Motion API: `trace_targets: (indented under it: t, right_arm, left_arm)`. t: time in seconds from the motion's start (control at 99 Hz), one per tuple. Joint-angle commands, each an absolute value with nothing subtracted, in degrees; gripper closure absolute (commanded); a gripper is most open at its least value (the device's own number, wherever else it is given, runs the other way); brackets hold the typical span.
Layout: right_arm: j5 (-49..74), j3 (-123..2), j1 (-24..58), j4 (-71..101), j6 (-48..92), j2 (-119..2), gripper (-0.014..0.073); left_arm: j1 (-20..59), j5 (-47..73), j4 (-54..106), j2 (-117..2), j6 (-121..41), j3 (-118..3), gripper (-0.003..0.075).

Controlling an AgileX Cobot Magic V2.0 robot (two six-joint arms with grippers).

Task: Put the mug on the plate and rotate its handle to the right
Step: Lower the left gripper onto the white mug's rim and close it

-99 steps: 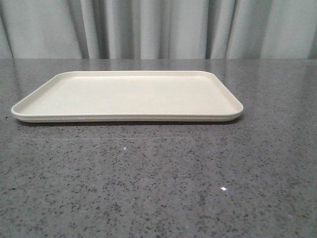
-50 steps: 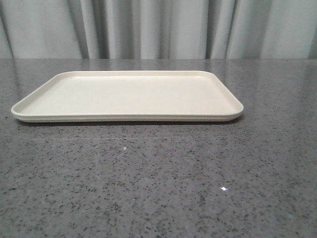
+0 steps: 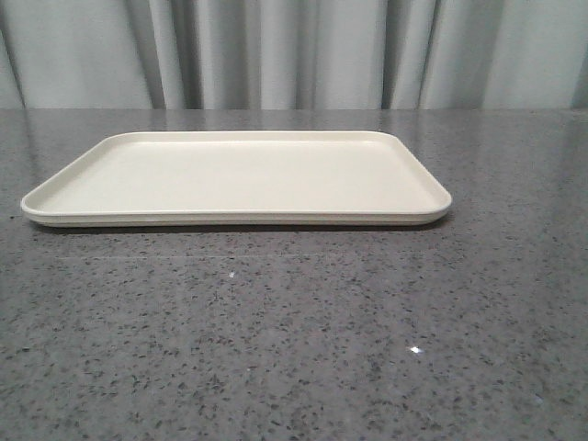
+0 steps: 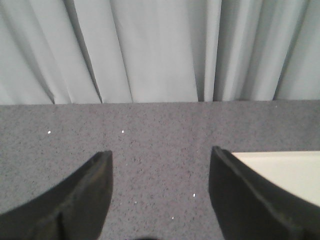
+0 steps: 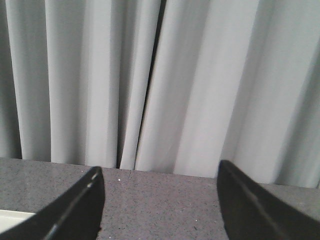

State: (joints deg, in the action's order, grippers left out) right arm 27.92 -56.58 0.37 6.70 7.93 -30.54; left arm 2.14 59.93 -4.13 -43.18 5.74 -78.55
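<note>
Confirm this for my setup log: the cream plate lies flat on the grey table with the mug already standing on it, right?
Not quite. The plate lies flat on the grey table, but no mug stands on it; the front view shows it bare.

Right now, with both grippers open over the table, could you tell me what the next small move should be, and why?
Probably look for the mug first: no view shows it. The plate lies bare, and the left gripper and right gripper are both open, holding nothing, so neither arm has anything to reach for yet.

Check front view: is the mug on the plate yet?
No, the plate lies bare on the grey table, and no mug shows in any view.
</note>
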Motion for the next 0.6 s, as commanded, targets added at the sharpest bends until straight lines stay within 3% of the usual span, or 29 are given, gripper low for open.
trace_targets:
  t: [0.0, 0.172, 0.586]
  right_arm:
    - [23.57, -58.31, 0.34, 7.01, 8.64, -31.24, 0.0104]
    - [24.32, -58.31, 0.34, 7.01, 8.64, -31.24, 0.0104]
    - [26.9, -58.26, 0.34, 7.01, 8.64, -32.6, 0.0104]
  left_arm:
    - [2.23, 60.99, -3.86, -45.69, 4.22, -82.65, 0.0276]
    - [2.23, 72.43, -4.43, -51.27, 2.29, -88.32, 0.0276]
    - [2.23, 72.45, -7.27, -54.98, 1.84, -86.24, 0.0279]
